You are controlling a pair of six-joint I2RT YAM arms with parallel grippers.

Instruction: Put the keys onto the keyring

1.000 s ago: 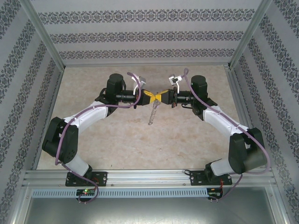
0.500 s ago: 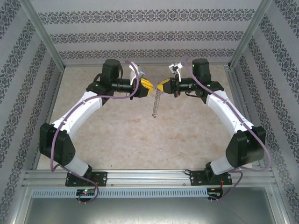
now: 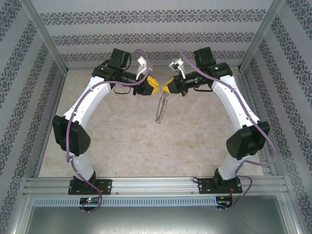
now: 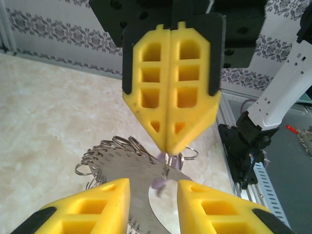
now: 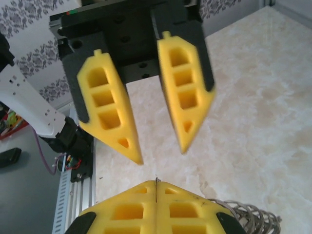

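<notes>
We saw the right yellow-fingered end effector (image 3: 166, 88) clamped on the thin dark-grey metal hoop fringed with small silvery loops (image 3: 160, 108), which hung above the far middle of the beige marbled desk (image 3: 122, 146). The left end effector (image 3: 154, 87), just beside, stood with fingers apart.

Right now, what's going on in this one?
The right gripper is shut on the top of the keyring, which hangs from it above the table, its rim fringed with small silvery loops. The left gripper faces it across a small gap, open and empty.
</notes>
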